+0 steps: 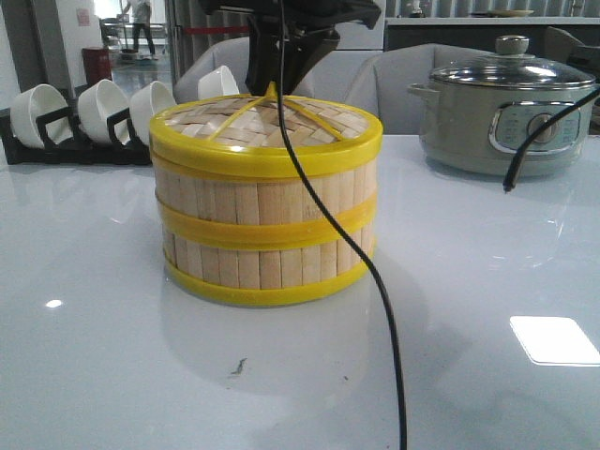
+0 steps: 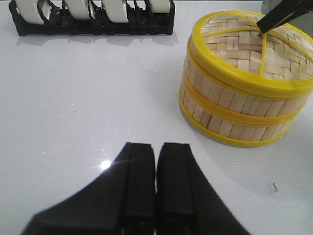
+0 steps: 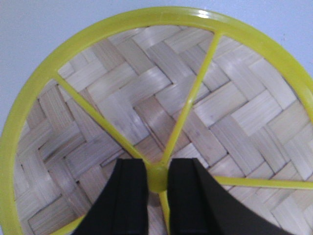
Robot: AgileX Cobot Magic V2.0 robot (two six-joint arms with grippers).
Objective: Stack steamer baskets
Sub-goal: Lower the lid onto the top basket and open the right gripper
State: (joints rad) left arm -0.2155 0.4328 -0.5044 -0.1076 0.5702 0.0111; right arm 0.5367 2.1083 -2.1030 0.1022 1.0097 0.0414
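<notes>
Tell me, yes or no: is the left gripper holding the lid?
No. The left gripper is shut on nothing over bare table, apart from the lid, whose hub sits between the right gripper's fingers.

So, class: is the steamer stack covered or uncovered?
Covered. The woven lid sits level on the two stacked baskets, with the right end effector at its centre hub.

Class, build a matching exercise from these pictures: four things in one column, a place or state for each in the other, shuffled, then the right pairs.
Things
1. woven lid
2. left end effector
3. electric pot
4. white bowls

Places or states
A. far right on the table
B. shut, holding nothing
C. on top of the stacked steamer baskets
D. in a black rack

Pairs: 1-C, 2-B, 3-A, 4-D
</notes>
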